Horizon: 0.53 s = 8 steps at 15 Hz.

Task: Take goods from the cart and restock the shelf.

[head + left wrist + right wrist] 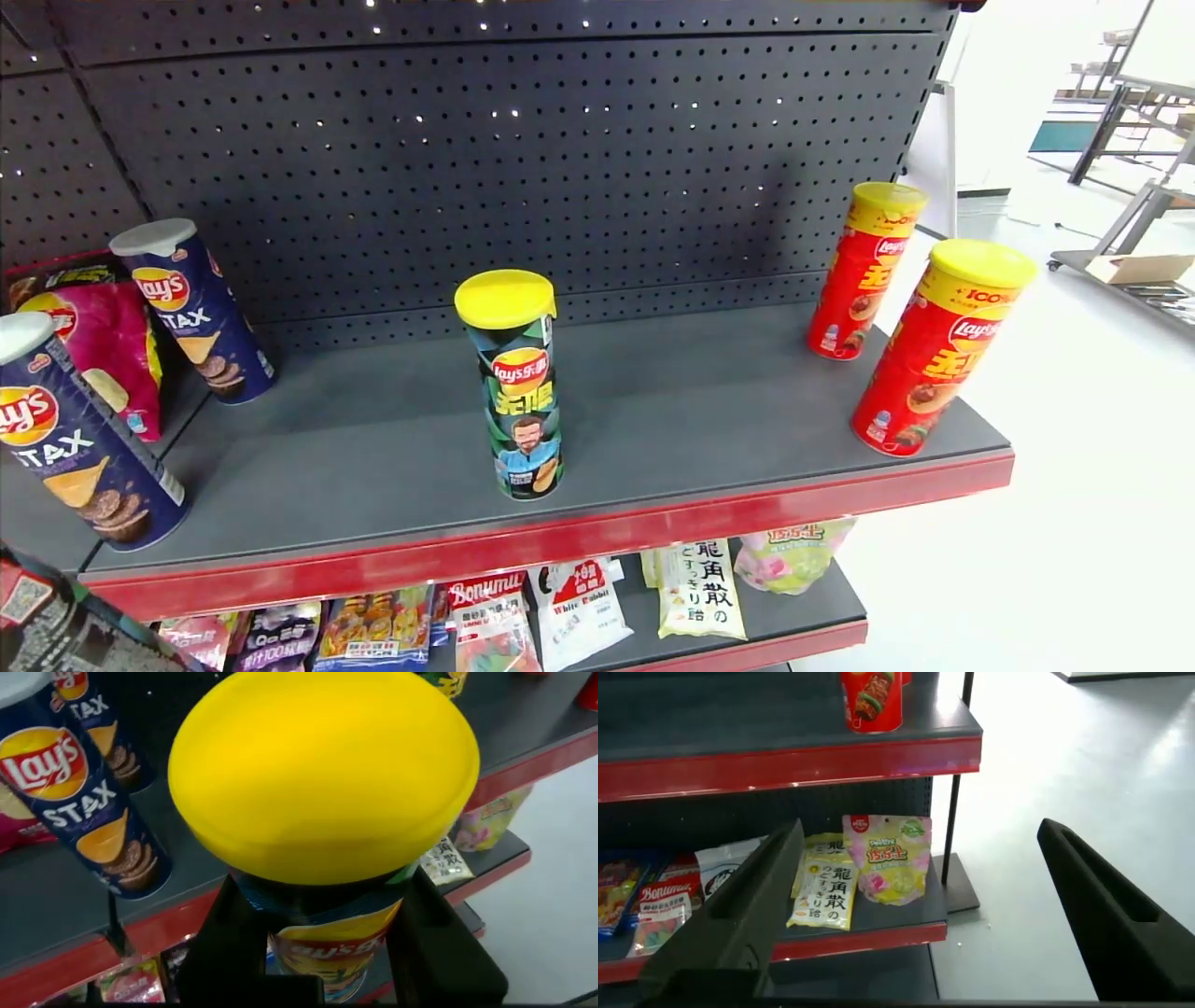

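One can (322, 775), base hidden, in gripper (327, 952)

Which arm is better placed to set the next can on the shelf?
Left. The left gripper holds a yellow-lidded can right in front of the shelf, near the blue cans. The right gripper is open and empty, down by the bags below that shelf.

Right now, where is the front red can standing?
In the head view, the front red can stands upright at the right front corner of the shelf, the second red can behind it and the green can farther left.
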### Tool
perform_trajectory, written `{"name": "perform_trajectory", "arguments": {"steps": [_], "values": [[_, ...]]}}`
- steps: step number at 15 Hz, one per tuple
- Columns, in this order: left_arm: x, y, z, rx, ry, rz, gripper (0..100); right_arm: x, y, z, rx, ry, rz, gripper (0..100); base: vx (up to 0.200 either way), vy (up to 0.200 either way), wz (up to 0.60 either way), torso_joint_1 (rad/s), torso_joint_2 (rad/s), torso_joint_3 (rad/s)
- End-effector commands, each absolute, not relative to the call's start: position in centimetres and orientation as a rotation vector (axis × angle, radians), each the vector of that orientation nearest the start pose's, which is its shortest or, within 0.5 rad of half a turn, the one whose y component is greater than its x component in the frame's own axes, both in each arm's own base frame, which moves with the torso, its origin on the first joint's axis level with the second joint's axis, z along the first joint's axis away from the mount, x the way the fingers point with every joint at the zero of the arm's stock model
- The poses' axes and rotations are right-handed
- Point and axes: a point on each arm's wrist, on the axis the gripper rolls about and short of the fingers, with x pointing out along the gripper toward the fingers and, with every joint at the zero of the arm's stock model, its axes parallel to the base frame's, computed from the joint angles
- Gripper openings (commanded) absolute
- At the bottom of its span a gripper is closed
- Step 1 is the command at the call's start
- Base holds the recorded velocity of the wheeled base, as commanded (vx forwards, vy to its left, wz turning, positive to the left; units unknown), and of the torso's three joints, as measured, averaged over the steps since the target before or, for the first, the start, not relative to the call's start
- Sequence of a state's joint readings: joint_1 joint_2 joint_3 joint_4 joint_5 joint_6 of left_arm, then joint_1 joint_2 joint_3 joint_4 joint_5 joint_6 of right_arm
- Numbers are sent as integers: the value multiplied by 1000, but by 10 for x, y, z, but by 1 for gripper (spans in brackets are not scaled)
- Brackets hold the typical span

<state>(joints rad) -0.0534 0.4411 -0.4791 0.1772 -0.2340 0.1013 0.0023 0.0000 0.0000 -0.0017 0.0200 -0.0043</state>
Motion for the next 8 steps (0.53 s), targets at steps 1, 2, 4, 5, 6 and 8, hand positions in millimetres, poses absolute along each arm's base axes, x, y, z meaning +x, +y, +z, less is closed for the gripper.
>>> {"name": "perform_trajectory", "arguments": {"steps": [1, 2, 4, 5, 6, 8], "values": [[18, -7, 205, 76, 182, -326, 0, -23, 0, 76, -3, -2, 21, 100, 0, 0, 0, 0, 0, 0], [23, -8, 209, 72, 188, -354, 0, -23, 0, 76, -3, 0, 21, 100, 0, 0, 0, 0, 0, 0], [36, -9, 213, 71, 182, -375, 0, -23, 0, 76, -3, 0, 21, 100, 0, 0, 0, 0, 0, 0], [44, -9, 214, 69, 188, -383, 0, -23, 0, 76, -3, -2, 21, 100, 0, 0, 0, 0, 0, 0], [55, -10, 216, 67, 202, -397, 0, -23, 0, 76, -3, 0, 20, 100, 0, 0, 0, 0, 0, 0], [82, -12, 221, 69, 206, -399, 0, -23, 0, 76, -3, 0, 20, 100, 0, 0, 0, 0, 0, 0]]}}
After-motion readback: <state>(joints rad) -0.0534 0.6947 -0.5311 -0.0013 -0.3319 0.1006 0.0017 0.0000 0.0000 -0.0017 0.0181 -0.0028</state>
